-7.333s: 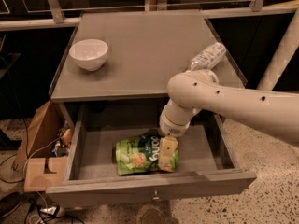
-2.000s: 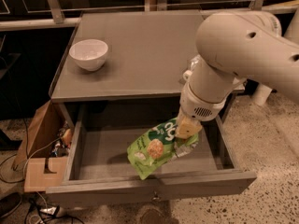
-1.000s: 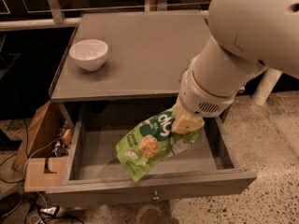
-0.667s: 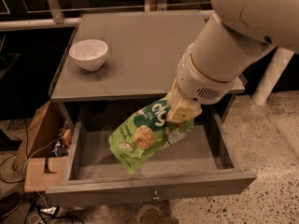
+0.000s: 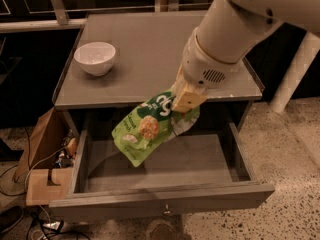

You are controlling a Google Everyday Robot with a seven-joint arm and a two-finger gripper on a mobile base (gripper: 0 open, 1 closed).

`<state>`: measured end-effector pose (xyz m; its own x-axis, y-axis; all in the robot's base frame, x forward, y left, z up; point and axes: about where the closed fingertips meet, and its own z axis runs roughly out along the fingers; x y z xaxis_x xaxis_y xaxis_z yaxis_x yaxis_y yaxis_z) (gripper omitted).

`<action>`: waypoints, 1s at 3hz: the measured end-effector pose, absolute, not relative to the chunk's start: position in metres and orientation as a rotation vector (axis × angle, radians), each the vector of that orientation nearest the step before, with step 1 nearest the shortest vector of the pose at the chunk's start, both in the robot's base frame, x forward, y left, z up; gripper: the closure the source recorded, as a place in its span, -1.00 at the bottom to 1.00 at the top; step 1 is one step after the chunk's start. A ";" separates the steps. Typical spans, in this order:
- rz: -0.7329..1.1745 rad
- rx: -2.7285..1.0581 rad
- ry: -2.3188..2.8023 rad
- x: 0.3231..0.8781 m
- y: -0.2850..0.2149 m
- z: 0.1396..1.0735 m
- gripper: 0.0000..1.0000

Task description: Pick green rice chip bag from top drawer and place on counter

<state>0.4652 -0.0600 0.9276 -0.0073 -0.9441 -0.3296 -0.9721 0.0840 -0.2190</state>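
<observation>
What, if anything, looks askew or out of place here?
Nothing is spilled or damaged. The green rice chip bag hangs tilted from the gripper, pinched by its upper end, above the open top drawer near the front edge of the counter. The white bowl sits upright on the counter.

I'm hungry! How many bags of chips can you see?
1. The green rice chip bag hangs from the gripper over the open top drawer, in front of the counter. The arm could hide others.
</observation>
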 end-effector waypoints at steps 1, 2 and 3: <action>0.150 -1.944 1.913 0.523 -0.037 0.934 1.00; 0.151 -1.942 1.909 0.524 -0.036 0.935 1.00; 0.129 -1.963 1.890 0.543 -0.032 0.950 1.00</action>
<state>0.5434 -0.0317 0.9498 0.0761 -0.9360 -0.3437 -0.9740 0.0040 -0.2264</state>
